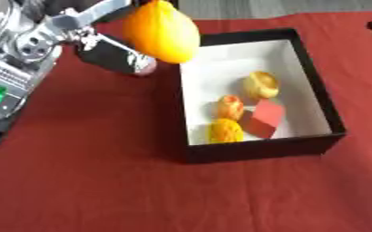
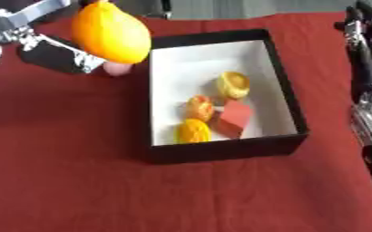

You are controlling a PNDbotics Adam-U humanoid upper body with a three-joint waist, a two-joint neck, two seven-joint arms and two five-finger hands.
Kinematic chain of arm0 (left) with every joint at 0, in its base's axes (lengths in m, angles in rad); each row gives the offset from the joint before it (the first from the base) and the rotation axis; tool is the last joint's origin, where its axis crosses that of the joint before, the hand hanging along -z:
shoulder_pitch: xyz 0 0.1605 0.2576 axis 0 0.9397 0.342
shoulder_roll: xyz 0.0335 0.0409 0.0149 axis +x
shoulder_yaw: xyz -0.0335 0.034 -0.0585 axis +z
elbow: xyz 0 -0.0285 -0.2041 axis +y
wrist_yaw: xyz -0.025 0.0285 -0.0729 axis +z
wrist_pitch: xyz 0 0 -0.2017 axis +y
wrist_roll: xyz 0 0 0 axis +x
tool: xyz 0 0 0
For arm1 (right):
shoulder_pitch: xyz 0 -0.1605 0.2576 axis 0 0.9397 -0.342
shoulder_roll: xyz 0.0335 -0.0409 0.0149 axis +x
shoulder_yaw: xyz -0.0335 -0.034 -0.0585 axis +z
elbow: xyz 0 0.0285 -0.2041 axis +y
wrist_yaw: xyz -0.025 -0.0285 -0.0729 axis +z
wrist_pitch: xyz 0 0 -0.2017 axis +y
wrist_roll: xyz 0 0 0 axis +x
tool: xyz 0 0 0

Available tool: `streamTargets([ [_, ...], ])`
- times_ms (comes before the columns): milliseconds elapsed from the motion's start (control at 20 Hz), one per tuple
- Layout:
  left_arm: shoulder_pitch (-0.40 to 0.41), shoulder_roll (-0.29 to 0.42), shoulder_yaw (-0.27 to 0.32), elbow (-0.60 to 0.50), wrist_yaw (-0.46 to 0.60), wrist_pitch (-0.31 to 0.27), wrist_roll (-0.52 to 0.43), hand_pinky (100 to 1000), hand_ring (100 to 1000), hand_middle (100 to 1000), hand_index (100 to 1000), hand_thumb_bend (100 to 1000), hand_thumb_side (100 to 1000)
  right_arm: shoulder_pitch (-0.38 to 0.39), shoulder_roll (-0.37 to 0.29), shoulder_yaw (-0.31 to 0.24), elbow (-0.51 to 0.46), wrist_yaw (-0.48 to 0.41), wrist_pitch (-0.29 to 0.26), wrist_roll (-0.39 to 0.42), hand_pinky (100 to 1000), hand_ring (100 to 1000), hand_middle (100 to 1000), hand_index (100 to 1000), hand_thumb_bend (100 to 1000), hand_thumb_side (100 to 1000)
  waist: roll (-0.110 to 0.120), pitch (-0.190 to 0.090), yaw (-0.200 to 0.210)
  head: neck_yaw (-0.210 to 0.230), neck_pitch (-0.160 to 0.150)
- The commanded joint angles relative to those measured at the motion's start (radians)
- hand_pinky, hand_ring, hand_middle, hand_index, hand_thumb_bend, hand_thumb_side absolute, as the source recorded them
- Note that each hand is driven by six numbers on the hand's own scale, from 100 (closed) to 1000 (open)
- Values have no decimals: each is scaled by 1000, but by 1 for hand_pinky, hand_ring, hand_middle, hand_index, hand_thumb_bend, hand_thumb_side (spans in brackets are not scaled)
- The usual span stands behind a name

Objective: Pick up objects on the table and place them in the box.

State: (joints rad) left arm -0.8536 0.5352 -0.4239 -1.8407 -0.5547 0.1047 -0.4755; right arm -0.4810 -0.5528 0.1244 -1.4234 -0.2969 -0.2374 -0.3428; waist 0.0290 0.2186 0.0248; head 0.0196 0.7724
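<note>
Above the black box's (image 1: 262, 149) left wall, left hand (image 1: 114, 54) fingers curled round a large orange fruit (image 1: 161, 31), no readable writing

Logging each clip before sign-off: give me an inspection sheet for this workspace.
Surface: red cloth covers the table.
Job's things: black box, white inside, holding three yellow-orange items and a red block; large orange fruit held above the box's left rim.
Clutter: a pink round object left of the box, partly hidden by the left hand.
Hands: left robot hand carries the fruit; finger pose unclear. Right robot hand: at the right edge, fingers seen.
Cables: nothing seen.
Surroundings: grey strip beyond the cloth.
</note>
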Motion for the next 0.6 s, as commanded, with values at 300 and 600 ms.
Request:
streamTargets([
  [300,-33,-134,-12,142,-25,-24,-46,496,529,525,566,100,111,-30,-21,2,-22,-6,0,17,958,812,873,921,100,671,-2,-34,-5,-8,-2],
  [600,-40,-207,-24,268,-79,-59,-58,498,530,527,574,100,143,-29,-18,3,-22,-6,1,18,959,811,873,921,100,673,-2,-31,-10,-4,-2],
])
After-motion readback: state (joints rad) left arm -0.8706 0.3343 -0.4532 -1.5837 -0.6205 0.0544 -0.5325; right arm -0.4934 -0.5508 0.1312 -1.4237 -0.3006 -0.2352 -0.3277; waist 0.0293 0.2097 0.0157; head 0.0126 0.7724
